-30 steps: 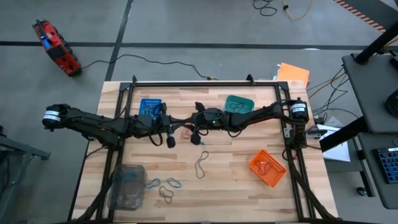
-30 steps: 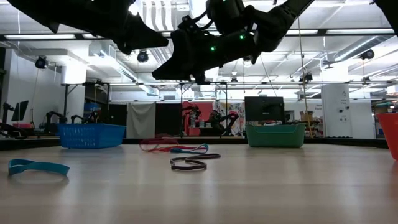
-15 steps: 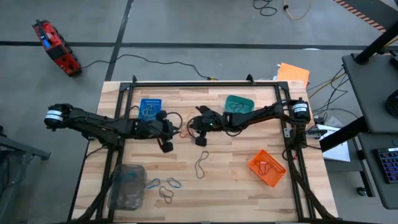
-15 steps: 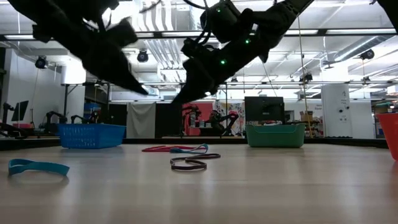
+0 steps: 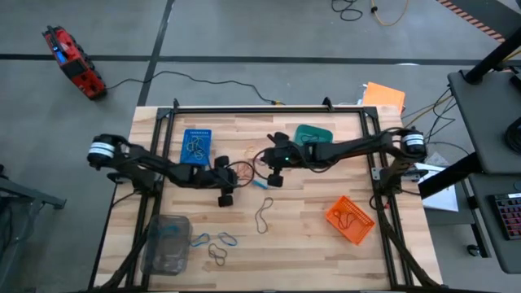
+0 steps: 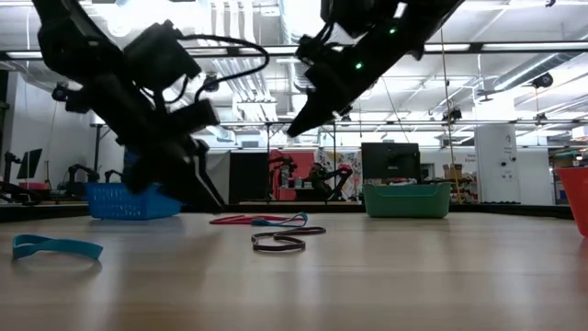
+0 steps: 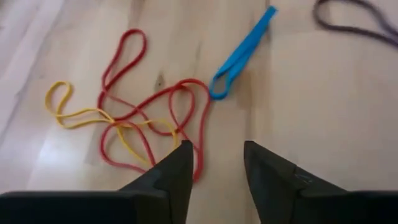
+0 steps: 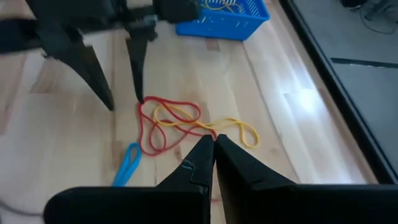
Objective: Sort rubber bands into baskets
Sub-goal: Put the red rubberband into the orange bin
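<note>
The left hand (image 7: pixel 214 165) has dropped, fingers apart, over the tangled red band (image 7: pixel 152 112) and yellow band (image 7: pixel 93 115); it risks lifting both. The right hand (image 8: pixel 214 149) hovers pinched shut, empty.

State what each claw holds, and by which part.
Nothing held. Left claw is open over the red band; right claw is shut and empty.

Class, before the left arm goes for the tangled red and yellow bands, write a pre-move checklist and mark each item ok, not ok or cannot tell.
1. Left gripper open: ok.
2. Its fingers over the red band: ok.
3. Red band free of the yellow band: not ok, tangled.
4. Blue band clear of the grasp: ok, it lies beside.
5. Right gripper shut and empty: ok.
6. Blue basket has room: ok.
</note>
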Robot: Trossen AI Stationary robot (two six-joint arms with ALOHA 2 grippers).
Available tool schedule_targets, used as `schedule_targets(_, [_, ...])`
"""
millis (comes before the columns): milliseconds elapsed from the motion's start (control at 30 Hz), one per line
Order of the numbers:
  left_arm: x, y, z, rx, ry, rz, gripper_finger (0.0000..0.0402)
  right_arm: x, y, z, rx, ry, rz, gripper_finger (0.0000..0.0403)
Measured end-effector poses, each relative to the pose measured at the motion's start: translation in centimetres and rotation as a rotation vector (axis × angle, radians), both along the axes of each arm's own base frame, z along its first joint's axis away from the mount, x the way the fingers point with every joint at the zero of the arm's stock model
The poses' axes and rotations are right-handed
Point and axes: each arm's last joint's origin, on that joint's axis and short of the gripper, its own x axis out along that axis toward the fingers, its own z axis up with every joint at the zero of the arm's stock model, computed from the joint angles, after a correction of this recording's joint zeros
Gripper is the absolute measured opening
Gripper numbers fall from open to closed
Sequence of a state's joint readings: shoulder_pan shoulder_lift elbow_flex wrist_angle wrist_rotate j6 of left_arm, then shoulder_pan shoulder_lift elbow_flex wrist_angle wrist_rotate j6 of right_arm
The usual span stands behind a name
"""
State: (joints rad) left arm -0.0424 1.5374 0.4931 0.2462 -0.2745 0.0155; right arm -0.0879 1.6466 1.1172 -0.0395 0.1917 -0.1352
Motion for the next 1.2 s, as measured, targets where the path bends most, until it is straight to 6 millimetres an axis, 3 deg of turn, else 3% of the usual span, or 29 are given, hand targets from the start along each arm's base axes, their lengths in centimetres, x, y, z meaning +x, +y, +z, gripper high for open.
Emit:
schedule_targets(267, [0.3,0.7,-1.9,0.047,0.055,0.049,0.0141,-3.6,0.1,1.5,0.018,-0.06,-0.047,0.0009])
schedule_targets(467, [0.2,0.8,-2.2,0.006,0.064,0.043,0.0122,-5.5,0.2,2.0,0.022,-0.099,-0.083,0.0009])
schedule_targets(733, [0.0,0.7,-2.3,-0.021,0.095,0.042,0.007,-5.7,0.2,2.0,0.014,-0.108,-0.099,0.0009])
schedule_targets(933, [-0.1,0.6,-2.3,-0.055,0.101,0.012,0.0008,-5.5,0.2,1.5,0.015,-0.09,-0.099,0.0009])
schedule_targets(1200, [-0.4,0.4,-1.2,-0.086,0.084,-0.057,0.0,-5.5,0.2,1.4,0.016,-0.089,-0.1,0.0009])
